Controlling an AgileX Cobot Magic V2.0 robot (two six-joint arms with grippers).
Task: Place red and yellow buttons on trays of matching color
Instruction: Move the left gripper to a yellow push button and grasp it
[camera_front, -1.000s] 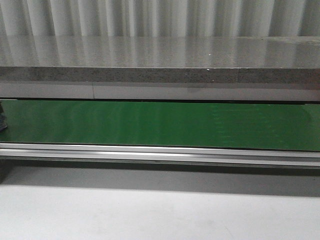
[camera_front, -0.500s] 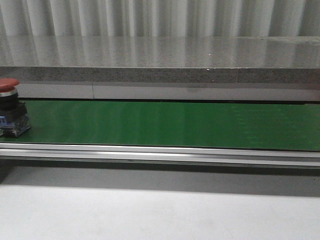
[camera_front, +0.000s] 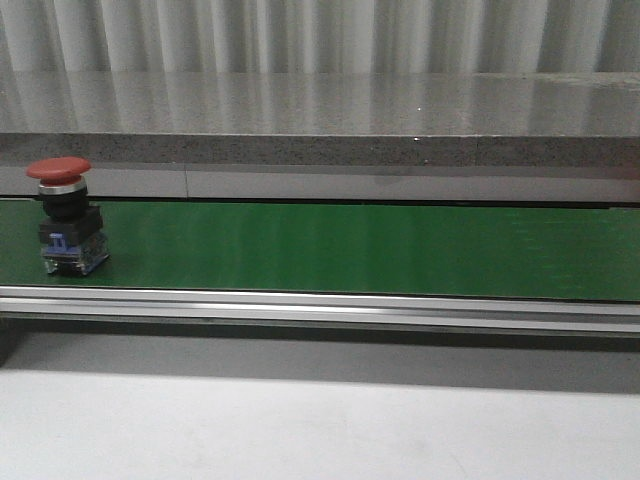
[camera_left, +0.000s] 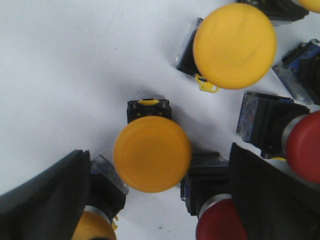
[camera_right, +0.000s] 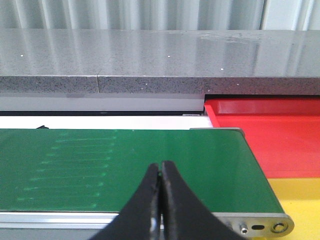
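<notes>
While 1 red button (camera_front: 66, 217) stands upright at the belt's (camera_front: 350, 248) left end, the right gripper (camera_right: 160, 187) is clenched empty and the left gripper (camera_left: 152, 195) spreads released over a yellow button (camera_left: 151, 153).

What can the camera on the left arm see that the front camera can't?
Only the left wrist view shows a pile of buttons lying on a white surface: a yellow button between the open left gripper's fingers, another yellow button, and red ones such as the one at the edge. Only the front view shows the green conveyor belt with a single red button standing upright at its left end. Both views show a red mushroom-headed button, though not the same one.
</notes>
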